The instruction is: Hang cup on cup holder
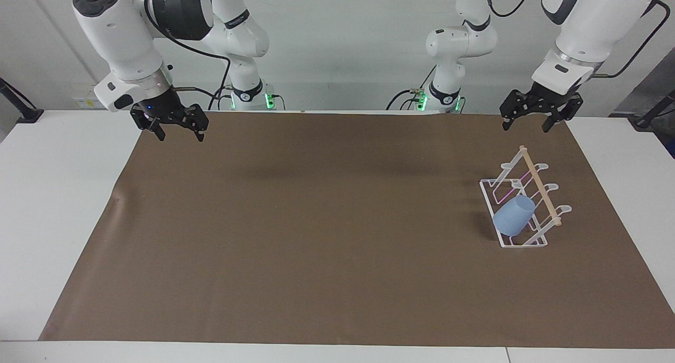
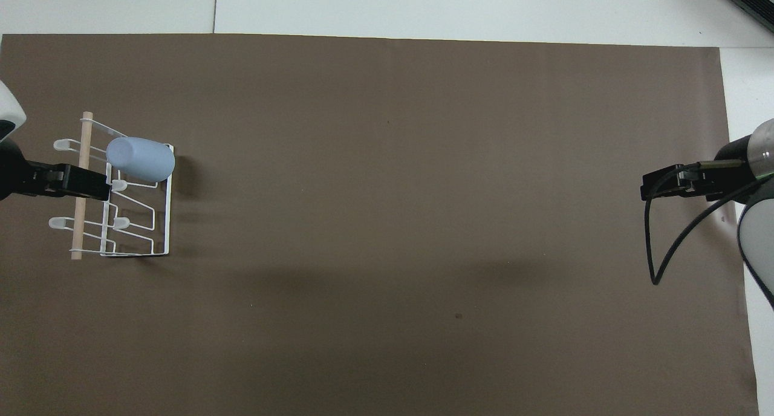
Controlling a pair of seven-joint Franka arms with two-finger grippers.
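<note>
The light-blue cup (image 1: pixel 513 215) (image 2: pixel 141 159) hangs tilted on a prong of the white wire cup holder (image 1: pixel 527 202) (image 2: pixel 121 204), at the holder's end farther from the robots. The holder stands on the brown mat toward the left arm's end and carries a wooden rod (image 1: pixel 539 185) across its top. My left gripper (image 1: pixel 526 123) (image 2: pixel 78 183) hangs open and empty in the air, over the mat's edge by the robots in the facing view and over the rod in the overhead view. My right gripper (image 1: pixel 179 132) (image 2: pixel 656 186) waits open and empty over the mat's edge at the right arm's end.
A brown mat (image 1: pixel 327 236) covers most of the white table (image 1: pixel 63 204). A black cable (image 2: pixel 662 247) loops down from the right arm's wrist.
</note>
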